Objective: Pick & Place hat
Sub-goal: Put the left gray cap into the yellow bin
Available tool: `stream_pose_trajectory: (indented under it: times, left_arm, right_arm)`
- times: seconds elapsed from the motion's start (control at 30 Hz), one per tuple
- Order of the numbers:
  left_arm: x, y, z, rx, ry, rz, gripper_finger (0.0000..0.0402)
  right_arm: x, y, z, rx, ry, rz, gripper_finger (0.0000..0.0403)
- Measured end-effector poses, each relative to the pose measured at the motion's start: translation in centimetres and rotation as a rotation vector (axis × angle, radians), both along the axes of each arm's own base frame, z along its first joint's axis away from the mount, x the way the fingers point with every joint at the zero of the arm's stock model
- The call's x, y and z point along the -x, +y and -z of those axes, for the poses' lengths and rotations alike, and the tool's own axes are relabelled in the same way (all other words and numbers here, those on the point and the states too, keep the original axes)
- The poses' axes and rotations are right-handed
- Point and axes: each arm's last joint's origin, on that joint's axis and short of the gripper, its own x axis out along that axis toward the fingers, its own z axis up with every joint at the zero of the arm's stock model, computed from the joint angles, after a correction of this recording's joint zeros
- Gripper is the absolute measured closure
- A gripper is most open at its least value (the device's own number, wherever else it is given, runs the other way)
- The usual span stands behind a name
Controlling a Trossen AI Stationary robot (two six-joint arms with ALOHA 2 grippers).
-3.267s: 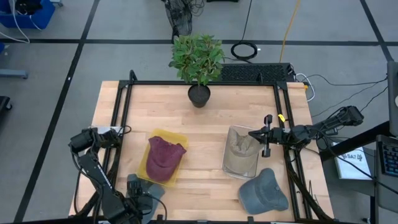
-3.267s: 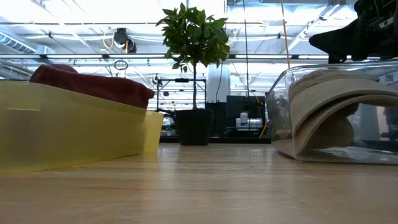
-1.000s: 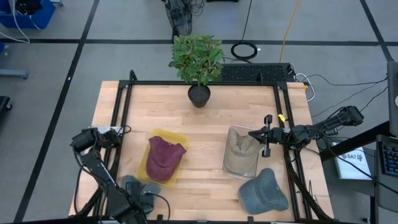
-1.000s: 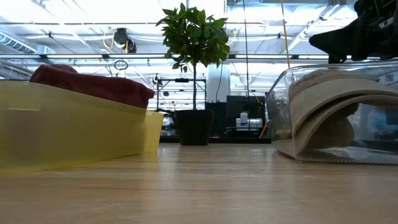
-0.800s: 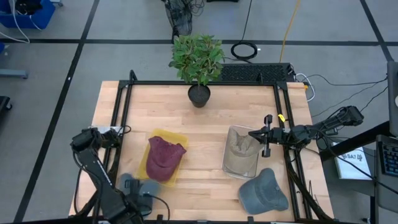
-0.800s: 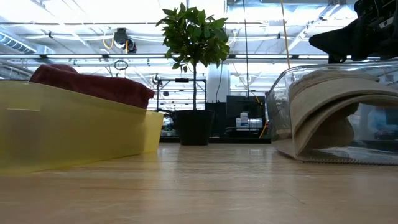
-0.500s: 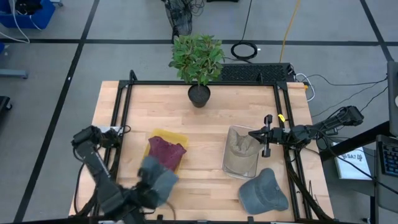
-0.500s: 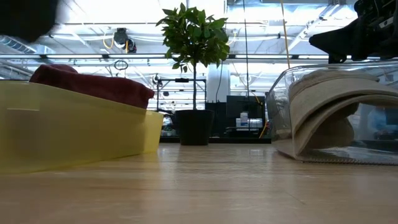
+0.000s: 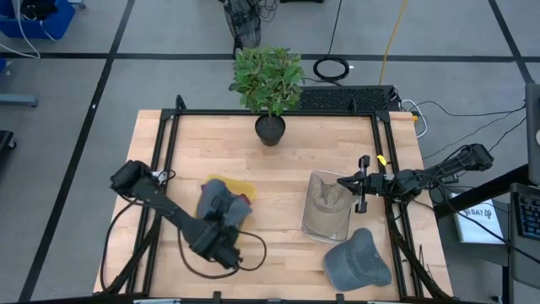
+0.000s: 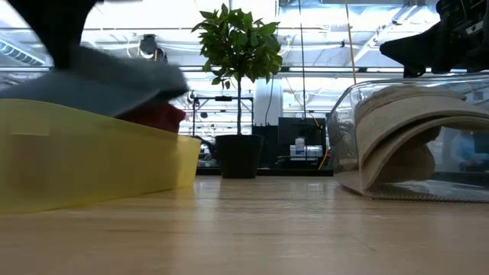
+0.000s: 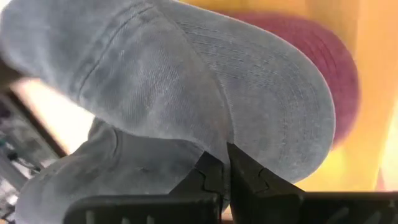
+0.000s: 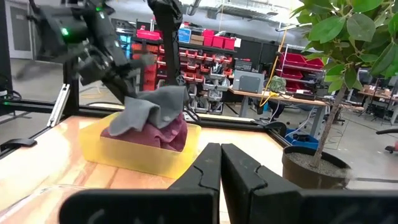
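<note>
Over the yellow bin (image 9: 240,185) the left gripper (image 9: 218,221) now hangs with a grey cap (image 9: 215,203) pinched in it, whereas half a second ago the same cap was lower on the picture, off the near-left corner of the bin, and a full second ago it was down at the near edge of the wooden surface (image 9: 287,160). The arm has swung inward across the surface, so the cap now covers most of the maroon cap (image 9: 244,198) lying in the bin; from above only a sliver of maroon and one yellow corner peek out on the far side of the gripper. From table height the grey cap (image 10: 107,84) has come into sight above the yellow bin (image 10: 92,156), where before only the maroon cap (image 10: 162,116) showed; whether grey rests on maroon or hangs just clear of it cannot be told. Seen from the left wrist, the fingers (image 11: 205,177) are pressed together with almost no gap, clamped on a fold of the grey cap (image 11: 186,87), with the maroon cap (image 11: 339,74) just beyond it. On the other side, the right gripper (image 9: 362,183) has not moved: it sits at the edge of the clear bin (image 9: 329,221) that holds a beige cap (image 9: 325,198), fingers (image 12: 205,168) drawn narrow and empty. A second grey cap (image 9: 358,259) lies nearer than that gripper, and a potted plant (image 9: 268,84) stands at the far edge.
</note>
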Motion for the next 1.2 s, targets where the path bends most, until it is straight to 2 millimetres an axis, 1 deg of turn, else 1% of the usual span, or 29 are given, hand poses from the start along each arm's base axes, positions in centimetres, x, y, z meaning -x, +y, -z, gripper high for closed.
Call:
stream_pose_trajectory:
  times: [0.1, 0.2, 0.4, 0.53, 0.67, 0.77, 0.83, 0.93, 1.07, 1.2]
  left_arm:
    - [0.2, 0.4, 1.0, 0.021, 0.053, -0.037, 0.0396]
    - [0.2, 0.4, 1.7, 0.047, 0.053, -0.082, 0.0396]
    - [0.1, 0.0, 1.8, 0.095, 0.012, -0.186, 0.0397]
    - [0.0, -0.2, 2.0, 0.112, -0.011, -0.193, 0.0395]
    - [-0.1, -0.3, 2.6, 0.125, -0.019, -0.184, 0.0393]
    - [0.1, -0.1, 3.2, 0.124, -0.002, -0.219, 0.0396]
    - [0.2, 0.1, 3.2, 0.111, -0.005, -0.267, 0.0394]
    - [0.5, 0.3, 3.1, 0.082, 0.005, -0.321, 0.0359]
    - [0.9, 0.3, 3.0, 0.080, 0.045, -0.372, 0.0290]
    - [0.9, 0.3, 2.7, 0.076, 0.058, -0.368, 0.0225]
  right_arm:
    - [0.0, 0.0, 0.0, 0.001, 0.000, 0.000, 0.0403]
    - [0.0, 0.0, 0.0, 0.001, 0.000, 0.000, 0.0403]
    - [0.0, 0.0, -0.1, -0.001, -0.005, 0.000, 0.0403]
    - [0.0, 0.0, -0.1, -0.003, -0.010, 0.000, 0.0403]
    - [0.0, 0.0, -0.1, -0.003, -0.011, 0.000, 0.0403]
    - [0.0, 0.0, -0.1, -0.003, -0.011, 0.000, 0.0403]
    - [0.0, 0.0, -0.1, -0.003, -0.010, 0.000, 0.0403]
    - [0.0, 0.0, -0.1, -0.003, -0.011, 0.000, 0.0403]
    - [0.0, 0.0, -0.2, -0.006, -0.019, 0.000, 0.0403]
    - [0.0, 0.0, -0.4, -0.012, -0.036, 0.000, 0.0403]
